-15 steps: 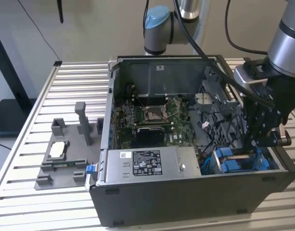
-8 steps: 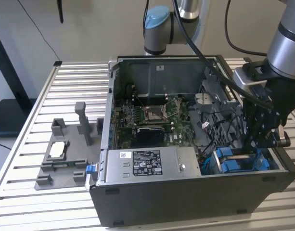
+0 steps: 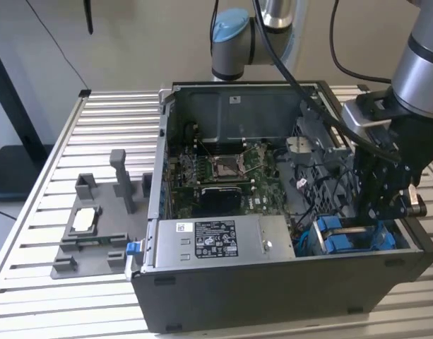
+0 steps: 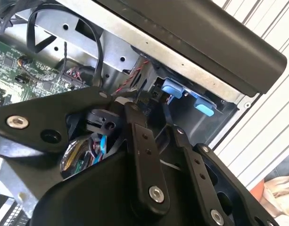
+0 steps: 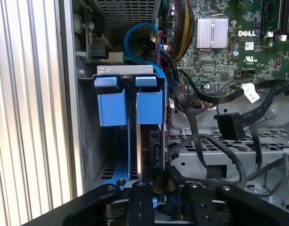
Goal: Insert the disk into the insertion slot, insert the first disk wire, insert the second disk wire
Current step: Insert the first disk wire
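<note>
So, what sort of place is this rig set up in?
Probably a robotics lab bench: an open PC case sits on a slatted metal table, a grey parts fixture beside it, the arm reaching in.

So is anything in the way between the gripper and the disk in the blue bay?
Nothing visible lies across it. The gripper hangs right by the disk, seated in the insertion slot. Loose black cables crowd beside it, on the motherboard side; one loop comes close.

Arm (image 3: pixel 422 63): silver-grey tubular links, with a pale blue joint cap (image 3: pixel 230 32) behind the computer case (image 3: pixel 273 289). Black cables (image 3: pixel 287 68) trail along it. Wrist housing (image 3: pixel 386 169) black, with silver screws (image 4: pixel 17 122).
</note>
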Robot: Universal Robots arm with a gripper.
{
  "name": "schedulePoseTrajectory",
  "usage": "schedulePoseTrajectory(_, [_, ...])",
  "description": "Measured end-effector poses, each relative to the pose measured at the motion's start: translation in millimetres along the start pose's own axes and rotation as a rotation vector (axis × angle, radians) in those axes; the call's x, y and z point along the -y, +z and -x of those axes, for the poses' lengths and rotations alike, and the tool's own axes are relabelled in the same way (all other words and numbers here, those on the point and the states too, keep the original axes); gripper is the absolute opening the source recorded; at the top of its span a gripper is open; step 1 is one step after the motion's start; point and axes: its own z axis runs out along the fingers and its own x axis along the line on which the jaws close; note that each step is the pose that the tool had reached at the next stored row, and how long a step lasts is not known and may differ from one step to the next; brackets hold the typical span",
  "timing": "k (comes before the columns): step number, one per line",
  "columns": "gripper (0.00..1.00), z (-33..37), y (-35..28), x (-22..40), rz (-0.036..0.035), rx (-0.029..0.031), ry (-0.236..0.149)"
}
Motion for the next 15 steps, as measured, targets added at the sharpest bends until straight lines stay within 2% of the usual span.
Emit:
schedulePoseTrajectory(1, [0.27, 0.1, -2.7, 0.2, 0.0000, 0.0002, 0.000])
schedulePoseTrajectory(7, [0.27, 1.2, -29.6, 2.3, 0.0000, -0.0001, 0.000])
schedulePoseTrajectory(9, [0.27, 2.1, -36.6, 2.8, 0.0000, 0.0000, 0.000])
schedulePoseTrajectory(11, [0.27, 3.6, -41.2, 3.0, 0.0000, -0.0002, 0.000])
schedulePoseTrajectory(15, [0.27, 6.9, -44.5, 3.0, 0.0000, -0.0003, 0.000])
